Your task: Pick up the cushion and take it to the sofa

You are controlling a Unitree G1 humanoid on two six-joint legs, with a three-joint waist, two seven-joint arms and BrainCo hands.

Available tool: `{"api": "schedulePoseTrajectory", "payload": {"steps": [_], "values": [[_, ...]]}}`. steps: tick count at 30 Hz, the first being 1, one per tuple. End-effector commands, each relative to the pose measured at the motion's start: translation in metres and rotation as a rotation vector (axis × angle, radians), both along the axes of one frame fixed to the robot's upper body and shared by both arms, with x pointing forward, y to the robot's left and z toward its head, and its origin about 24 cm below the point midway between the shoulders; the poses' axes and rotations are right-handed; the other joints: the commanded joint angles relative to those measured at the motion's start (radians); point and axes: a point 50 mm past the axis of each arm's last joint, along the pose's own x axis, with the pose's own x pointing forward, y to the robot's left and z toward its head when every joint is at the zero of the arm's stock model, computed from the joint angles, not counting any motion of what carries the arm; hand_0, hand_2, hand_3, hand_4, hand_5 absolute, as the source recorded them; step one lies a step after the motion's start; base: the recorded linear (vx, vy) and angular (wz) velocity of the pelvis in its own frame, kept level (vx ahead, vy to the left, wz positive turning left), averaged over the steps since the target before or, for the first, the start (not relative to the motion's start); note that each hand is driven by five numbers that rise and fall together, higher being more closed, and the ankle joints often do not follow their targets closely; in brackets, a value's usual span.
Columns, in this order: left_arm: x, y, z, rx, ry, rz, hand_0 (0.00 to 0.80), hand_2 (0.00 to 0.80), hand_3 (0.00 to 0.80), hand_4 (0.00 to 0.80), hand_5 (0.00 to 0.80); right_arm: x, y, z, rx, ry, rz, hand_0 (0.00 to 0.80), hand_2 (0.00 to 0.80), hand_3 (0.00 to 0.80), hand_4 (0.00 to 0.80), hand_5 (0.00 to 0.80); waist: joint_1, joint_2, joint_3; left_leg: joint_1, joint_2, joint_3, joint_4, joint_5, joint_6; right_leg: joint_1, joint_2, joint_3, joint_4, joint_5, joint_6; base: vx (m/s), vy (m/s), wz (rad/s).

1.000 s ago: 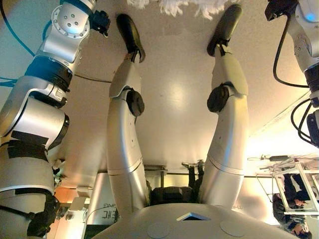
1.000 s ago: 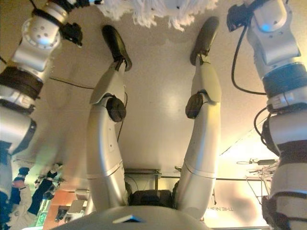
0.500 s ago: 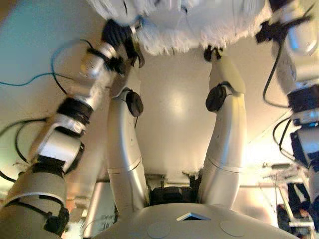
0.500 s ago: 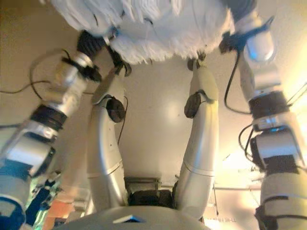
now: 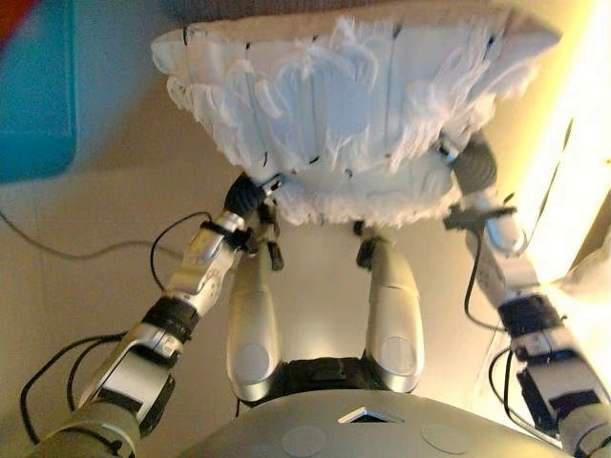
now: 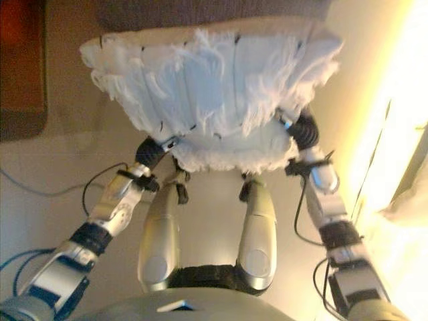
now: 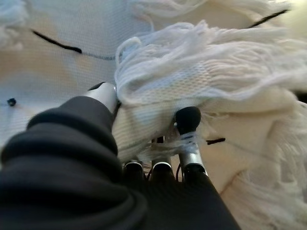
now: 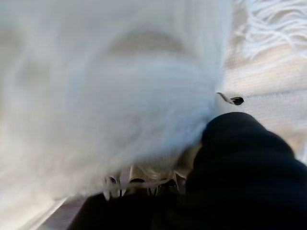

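Cushion point(image 5: 334, 105), white, shaggy, fringed, pinched by left robot hand point(image 7: 144, 139).

Left hand point(image 7: 144, 143) clamped on fringed white cushion point(image 7: 206, 72), thumb point(image 7: 103, 93) on one face, dark-tipped fingers point(image 7: 188, 120) curled against the other.

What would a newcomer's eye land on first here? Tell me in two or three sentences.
First, the big white fringed cushion filling the upper middle of the head views, lifted between both arms. The left hand has fingers curled into its fringe at the lower left edge. The right hand meets its lower right edge.
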Motion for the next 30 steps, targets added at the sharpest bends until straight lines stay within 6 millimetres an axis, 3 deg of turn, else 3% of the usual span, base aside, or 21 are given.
{"api": "schedulePoseTrajectory", "payload": {"steps": [1,3,6,8,11,14,18,22,26,30], "values": [[-0.016,-0.028,0.045,-0.153,-0.245,-0.166,0.753,0.753,0.753,0.753,0.753,-0.014,0.025,0.033,-0.023,-0.2,0.148,0.8,0.8,0.8,0.8,0.8,0.034,0.004,-0.13,0.071,0.027,0.003,-0.047,-0.045,-0.008,0.076,-0.085,-0.001,-0.02,-0.01,0.088,0.198,0.024,0.04],[-0.027,-0.021,0.04,-0.193,-0.235,-0.127,0.8,0.8,0.8,0.8,0.8,-0.024,0.025,0.029,0.047,-0.188,0.131,0.8,0.8,0.8,0.8,0.8,0.042,0.005,-0.19,0.169,0.022,0.001,-0.097,-0.052,-0.004,0.169,-0.08,-0.006,-0.065,-0.009,0.089,0.253,0.024,-0.02],[-0.049,-0.02,0.035,-0.248,-0.246,-0.114,0.8,0.8,0.8,0.8,0.8,-0.044,0.029,0.022,0.096,-0.183,0.078,0.8,0.8,0.8,0.8,0.8,0.04,0.012,-0.288,0.318,0.007,0.015,-0.19,-0.057,0.01,0.3,-0.058,-0.006,-0.126,-0.021,0.09,0.265,0.04,-0.07],[-0.058,-0.024,0.036,-0.252,-0.255,-0.105,0.8,0.8,0.8,0.8,0.8,-0.054,0.026,0.022,0.116,-0.183,0.002,0.8,0.8,0.8,0.8,0.8,0.026,0.013,-0.332,0.385,0.007,0.013,-0.24,-0.051,0.018,0.348,-0.025,0.028,-0.14,-0.043,0.086,0.159,-0.021,-0.08],[-0.06,-0.027,0.048,-0.256,-0.298,-0.062,0.8,0.8,0.8,0.8,0.8,-0.063,0.024,0.033,0.113,-0.221,-0.091,0.8,0.8,0.8,0.8,0.8,-0.002,0.015,-0.367,0.46,0.006,-0.011,-0.298,-0.039,0.025,0.407,0.024,0.091,-0.157,-0.081,0.074,0.043,-0.053,0.18],[-0.059,-0.03,0.061,-0.315,-0.358,-0.013,0.8,0.8,0.8,0.8,0.8,-0.066,0.035,0.042,0.131,-0.274,-0.081,0.8,0.8,0.8,0.8,0.8,-0.002,0.021,-0.399,0.518,0.014,-0.005,-0.356,-0.024,0.015,0.465,0.038,0.063,-0.2,-0.089,0.068,0.01,-0.089,0.23],[-0.055,-0.04,0.078,-0.408,-0.392,-0.036,0.8,0.8,0.8,0.8,0.8,-0.063,0.045,0.052,0.093,-0.317,-0.096,0.8,0.8,0.8,0.8,0.8,0.0,0.028,-0.426,0.538,0.028,-0.018,-0.376,-0.016,-0.006,0.517,0.057,0.038,-0.257,-0.084,0.055,-0.028,-0.103,0.01],[-0.053,-0.051,0.078,-0.388,-0.348,-0.064,0.8,0.8,0.8,0.8,0.8,-0.054,0.04,0.05,0.048,-0.268,-0.163,0.8,0.8,0.8,0.8,0.8,-0.009,0.03,-0.431,0.536,0.048,-0.016,-0.376,-0.005,-0.019,0.528,0.07,0.038,-0.263,-0.093,0.042,-0.04,-0.082,-0.01],[-0.052,-0.043,0.07,-0.332,-0.302,-0.022,0.8,0.8,0.8,0.8,0.8,-0.061,0.027,0.043,0.061,-0.218,-0.199,0.8,0.8,0.8,0.8,0.8,-0.033,0.035,-0.425,0.526,0.065,-0.005,-0.376,0.01,-0.024,0.511,0.091,0.061,-0.223,-0.13,0.022,-0.039,-0.101,-0.01],[-0.049,-0.036,0.062,-0.297,-0.275,-0.008,0.8,0.8,0.8,0.8,0.8,-0.064,0.025,0.038,0.077,-0.219,-0.193,0.8,0.8,0.8,0.8,0.8,-0.04,0.045,-0.404,0.489,0.085,-0.029,-0.376,0.043,-0.037,0.478,0.135,0.087,-0.162,-0.182,-0.015,-0.078,-0.198,-0.04]]}}
